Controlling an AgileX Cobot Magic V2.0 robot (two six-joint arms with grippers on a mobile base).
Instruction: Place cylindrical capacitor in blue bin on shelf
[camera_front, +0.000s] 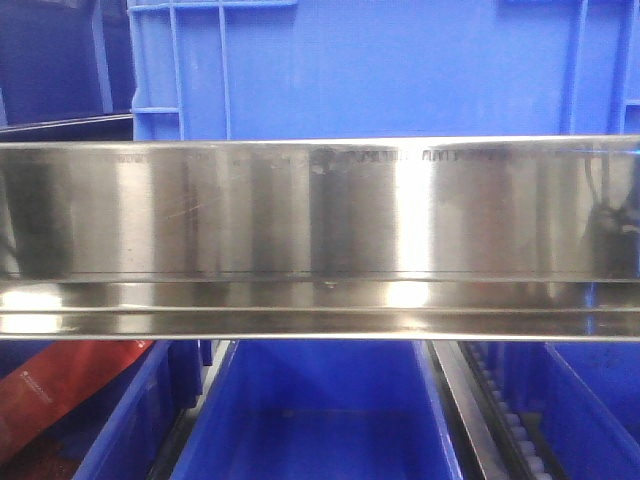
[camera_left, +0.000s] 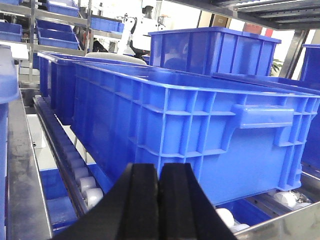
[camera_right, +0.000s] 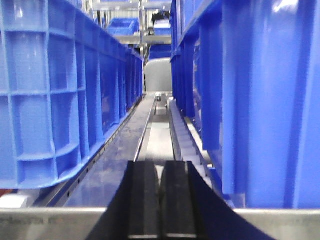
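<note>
The cylindrical capacitor is not in view in any frame. The shelf's polished steel front rail (camera_front: 320, 210) spans the front view, with a blue bin (camera_front: 400, 70) standing on the level above it and an open blue bin (camera_front: 320, 420) below it. My left gripper (camera_left: 159, 167) is shut with nothing visible between its black fingers, and sits just in front of a large blue bin (camera_left: 200, 130). My right gripper (camera_right: 160, 165) is shut and looks empty. It sits over a steel rail (camera_right: 50, 222), facing the gap between two blue bins (camera_right: 50, 90).
White roller tracks (camera_left: 82, 175) run under the bins on the shelf. A red object (camera_front: 70, 380) lies in the lower left bin. A second blue bin wall (camera_right: 260, 100) stands close on the right. More blue bins (camera_left: 215, 50) stand behind.
</note>
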